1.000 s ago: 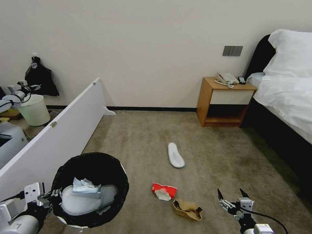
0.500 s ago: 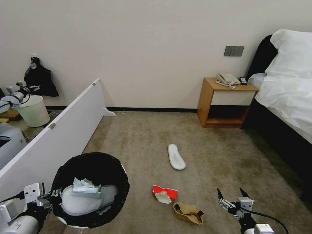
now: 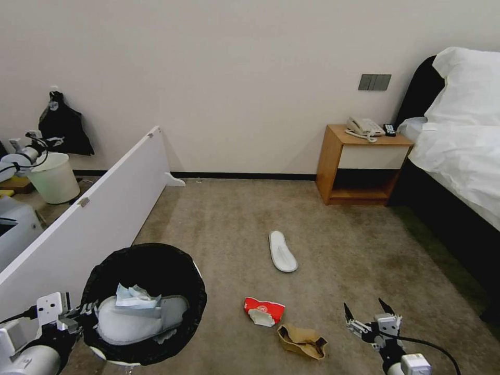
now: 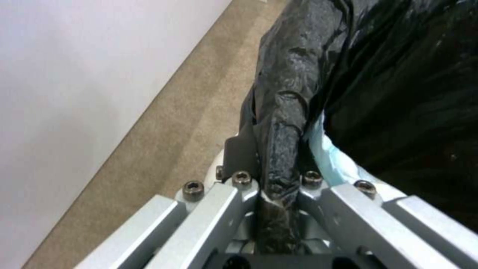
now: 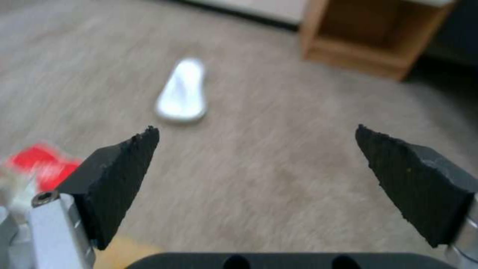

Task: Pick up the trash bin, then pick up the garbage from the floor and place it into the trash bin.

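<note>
Round trash bin (image 3: 146, 299) at the lower left of the carpet (image 3: 333, 245), just beside the long white board (image 3: 99, 213); glossy, wrinkled black bag folded over its rim, white plastic wall showing only as a sliver underneath. Inside: a soft white slipper (image 3: 130, 320) topped by crumpled pale-blue tissue (image 3: 134, 297). Left gripper (image 3: 83, 312) clenched on the bin's left rim, metal fingers (image 4: 239, 186) pinching the bag-covered lip; bin's base cut off by the frame edge.

Right of the bin, on the short-pile beige carpet: a flattened red-and-white carton (image 3: 264, 310), and just past it a crumpled brown paper scrap (image 3: 302, 341). Farther from the bin, toward the wooden nightstand (image 3: 359, 164), a second flat white slipper (image 3: 282, 251), sole-shaped, lying alone.

Right gripper (image 3: 370, 317) hanging above the carpet well right of the bin, beyond the paper scrap, empty, dark wedge-shaped fingertips (image 5: 124, 179) spread wide apart. In the right wrist view the slipper (image 5: 183, 91) and carton (image 5: 42, 166) blurred, markings unreadable.

Behind the board, far from the bin, a plain off-white bin (image 3: 53, 178), partly hidden.
</note>
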{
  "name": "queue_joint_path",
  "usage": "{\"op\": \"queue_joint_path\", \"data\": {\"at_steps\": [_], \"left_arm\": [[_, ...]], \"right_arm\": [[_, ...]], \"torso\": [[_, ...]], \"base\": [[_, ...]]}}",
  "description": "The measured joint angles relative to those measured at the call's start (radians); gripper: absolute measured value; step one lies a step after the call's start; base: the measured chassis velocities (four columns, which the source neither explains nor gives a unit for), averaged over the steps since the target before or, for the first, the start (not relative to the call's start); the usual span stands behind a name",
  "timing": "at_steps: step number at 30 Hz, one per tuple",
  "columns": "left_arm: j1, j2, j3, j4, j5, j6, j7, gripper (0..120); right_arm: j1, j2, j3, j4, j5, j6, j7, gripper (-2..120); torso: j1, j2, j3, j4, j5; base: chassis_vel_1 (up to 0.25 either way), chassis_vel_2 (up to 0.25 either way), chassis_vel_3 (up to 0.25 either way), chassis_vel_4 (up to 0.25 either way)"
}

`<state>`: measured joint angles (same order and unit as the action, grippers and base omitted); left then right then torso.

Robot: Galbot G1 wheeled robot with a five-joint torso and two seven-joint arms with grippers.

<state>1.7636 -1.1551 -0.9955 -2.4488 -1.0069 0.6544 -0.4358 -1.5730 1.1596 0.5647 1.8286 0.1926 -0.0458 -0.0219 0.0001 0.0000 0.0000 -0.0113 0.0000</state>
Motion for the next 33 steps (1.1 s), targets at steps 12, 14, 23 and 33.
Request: {"op": "queue_joint_path", "data": {"at_steps": [12, 14, 23, 33], "left_arm": [[0.010, 0.001, -0.007, -0.005, 0.003, 0.000, 0.000, 2], [0.011, 0.000, -0.008, -0.005, 0.003, 0.000, 0.000, 2], [0.009, -0.005, -0.009, 0.003, 0.006, 0.000, -0.001, 2], [-0.004, -0.005, -0.008, 0.011, 0.007, 0.000, -0.003, 2]], "right_arm": [[0.177, -0.091, -0.183, -0.170, -0.055, -0.126, -0.191, 100], [0.190, -0.091, -0.203, -0.186, -0.058, -0.128, -0.192, 100], [0.272, -0.065, -0.316, -0.289, -0.081, -0.156, -0.187, 100], [0.356, -0.060, -0.418, -0.349, -0.081, -0.188, -0.181, 100]], "torso": [[0.000, 0.000, 0.000, 0.0001, 0.0002], [0.000, 0.000, 0.000, 0.0002, 0.0001], [0.000, 0.000, 0.000, 0.0001, -0.0001], [0.000, 0.000, 0.000, 0.0001, -0.0001]], "base": [[0.000, 0.000, 0.000, 0.000], [0.000, 0.000, 0.000, 0.000], [0.000, 0.000, 0.000, 0.000], [0.000, 0.000, 0.000, 0.000]]}}
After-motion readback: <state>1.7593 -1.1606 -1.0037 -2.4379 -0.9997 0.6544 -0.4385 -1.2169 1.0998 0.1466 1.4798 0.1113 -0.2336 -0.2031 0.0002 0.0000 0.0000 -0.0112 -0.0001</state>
